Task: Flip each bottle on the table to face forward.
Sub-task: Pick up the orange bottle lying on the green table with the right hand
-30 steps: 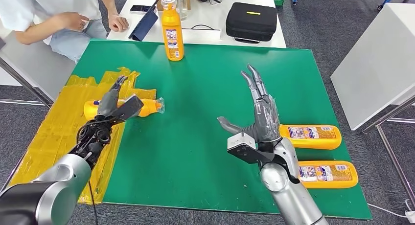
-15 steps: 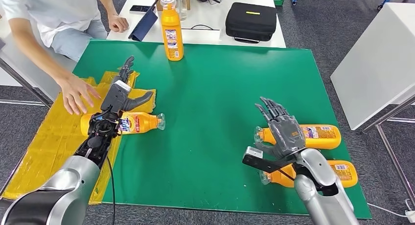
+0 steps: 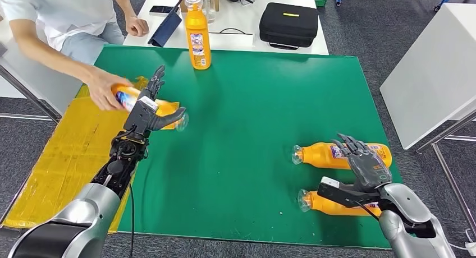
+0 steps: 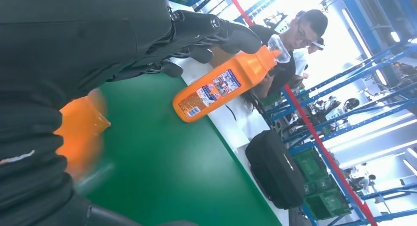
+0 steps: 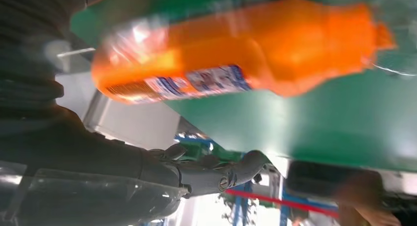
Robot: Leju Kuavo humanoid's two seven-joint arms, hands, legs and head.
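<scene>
Head view: a green-covered tabletop [image 3: 241,134] carries four orange plastic bottles. One upright orange bottle [image 3: 197,33] stands at the far edge. An orange bottle on the left [image 3: 163,109] is being lifted at the border of the yellow taped patch [image 3: 62,157]; a person's hand [image 3: 106,90] grips its base end, and the left hand [image 3: 147,109] is held up by its middle, fingers pointing away from it. Those fingers do not clamp the bottle. Two more orange bottles lie on the right, the farther one [image 3: 323,155] and the nearer one [image 3: 331,206], caps pointing toward the centre. The right hand [image 3: 365,165] hovers over the farther one's label end, fingers apart, holding nothing.

Left wrist view: dark fingers [image 4: 216,32] extend spread; a blurred orange shape sits close under the palm; contact is unclear.

Right wrist view: an orange bottle fills the view, blurred, near the palm; no grasp is evident.

Assessment: one bottle appears done, standing upright. Two remain lying and appear still to be turned, and the person is lifting the third; the task looks at an early stage.
</scene>
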